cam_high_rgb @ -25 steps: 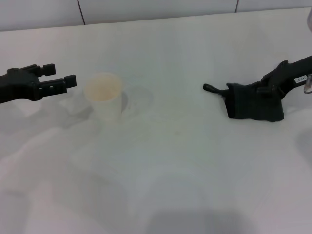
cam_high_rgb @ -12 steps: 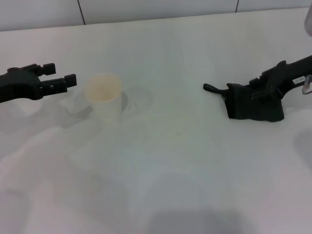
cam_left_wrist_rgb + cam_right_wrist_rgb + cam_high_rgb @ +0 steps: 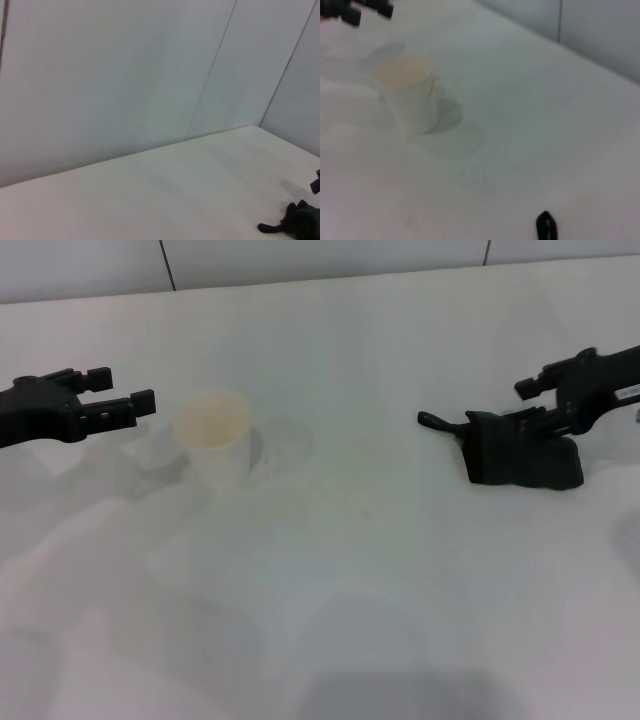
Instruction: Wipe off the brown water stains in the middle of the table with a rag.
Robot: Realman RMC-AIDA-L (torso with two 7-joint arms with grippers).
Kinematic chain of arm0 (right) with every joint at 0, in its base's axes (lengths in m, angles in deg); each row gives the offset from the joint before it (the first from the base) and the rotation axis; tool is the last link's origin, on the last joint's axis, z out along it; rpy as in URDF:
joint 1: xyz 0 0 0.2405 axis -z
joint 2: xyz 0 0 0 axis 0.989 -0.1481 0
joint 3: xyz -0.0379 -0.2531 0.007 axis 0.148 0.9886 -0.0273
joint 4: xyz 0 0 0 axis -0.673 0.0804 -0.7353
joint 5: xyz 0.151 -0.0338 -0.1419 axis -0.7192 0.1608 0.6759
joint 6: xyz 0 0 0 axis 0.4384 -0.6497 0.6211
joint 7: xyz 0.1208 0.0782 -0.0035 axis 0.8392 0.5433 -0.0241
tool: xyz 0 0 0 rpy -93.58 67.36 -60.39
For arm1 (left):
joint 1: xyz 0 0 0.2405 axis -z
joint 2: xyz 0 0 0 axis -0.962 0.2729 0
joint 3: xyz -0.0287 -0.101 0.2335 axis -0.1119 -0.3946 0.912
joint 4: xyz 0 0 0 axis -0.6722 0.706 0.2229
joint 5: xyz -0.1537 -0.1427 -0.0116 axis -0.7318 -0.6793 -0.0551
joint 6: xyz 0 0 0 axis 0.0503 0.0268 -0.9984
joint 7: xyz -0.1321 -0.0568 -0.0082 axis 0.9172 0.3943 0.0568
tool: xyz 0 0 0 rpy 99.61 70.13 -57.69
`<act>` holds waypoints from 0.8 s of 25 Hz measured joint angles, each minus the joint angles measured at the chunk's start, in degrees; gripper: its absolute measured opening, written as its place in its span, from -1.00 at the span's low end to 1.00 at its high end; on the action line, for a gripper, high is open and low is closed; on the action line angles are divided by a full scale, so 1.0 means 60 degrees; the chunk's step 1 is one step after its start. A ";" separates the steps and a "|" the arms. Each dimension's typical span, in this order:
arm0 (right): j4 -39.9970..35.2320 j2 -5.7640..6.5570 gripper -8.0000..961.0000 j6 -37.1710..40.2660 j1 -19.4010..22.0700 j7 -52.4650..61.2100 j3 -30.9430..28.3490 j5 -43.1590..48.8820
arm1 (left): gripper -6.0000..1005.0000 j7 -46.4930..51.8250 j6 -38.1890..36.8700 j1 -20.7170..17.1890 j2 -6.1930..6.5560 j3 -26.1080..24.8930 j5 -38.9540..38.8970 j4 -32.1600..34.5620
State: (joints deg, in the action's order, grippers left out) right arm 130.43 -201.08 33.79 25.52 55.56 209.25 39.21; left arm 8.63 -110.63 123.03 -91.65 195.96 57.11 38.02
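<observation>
The rag (image 3: 520,452), a black wrinkled wad with a small tab pointing left, lies on the white table (image 3: 360,570) at the right. It also appears in the left wrist view (image 3: 301,222), and its tab (image 3: 546,227) shows in the right wrist view. My right gripper (image 3: 528,402) is open, hovering over the rag's far edge and holding nothing. My left gripper (image 3: 118,390) is open at the far left, just left of the cup. I cannot make out the brown water stains on the table's middle.
A pale cup (image 3: 212,435) with a tan inside stands upright left of centre; the right wrist view shows it too (image 3: 410,92). The table's far edge meets a tiled wall (image 3: 320,255).
My right gripper has opened, let go of the rag and lifted slightly off it. The rag, the cup and the left arm have stayed where they were.
</observation>
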 joint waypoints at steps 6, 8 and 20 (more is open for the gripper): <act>0.0533 0.0127 0.46 0.1057 0.0630 -0.0302 -0.0004 -0.0870 | 0.72 0.0000 0.0000 0.0021 0.0004 0.0000 0.0000 0.0000; 0.0668 0.0155 0.46 0.1300 0.0809 -0.0343 -0.0004 -0.1043 | 0.72 0.0019 0.0000 0.0066 0.0004 0.0000 0.0005 0.0000; 0.0841 0.0110 0.44 0.2520 0.1628 -0.0561 -0.0003 -0.2612 | 0.72 0.1064 -0.1261 0.0267 0.0017 0.0000 0.0821 -0.0636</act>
State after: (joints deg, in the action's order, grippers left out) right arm 135.47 -200.41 48.91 35.29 52.19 209.24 23.54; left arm 15.01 -118.19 124.63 -91.55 195.96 62.03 34.20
